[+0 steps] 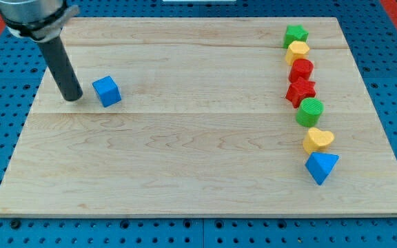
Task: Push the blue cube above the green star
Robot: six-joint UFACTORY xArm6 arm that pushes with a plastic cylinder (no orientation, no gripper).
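Observation:
The blue cube (107, 91) sits on the wooden board at the view's left. The green star (296, 34) lies at the view's top right, at the top of a column of blocks. My tip (73, 98) rests on the board just to the left of the blue cube, a small gap apart from it. The dark rod rises up and to the left from the tip.
Below the green star runs a column of blocks: a yellow block (297, 51), a red block (300, 69), a red star (300, 91), a green cylinder (310, 111), a yellow heart (318, 140) and a blue triangle (321, 167). The wooden board (185, 158) lies on a blue perforated table.

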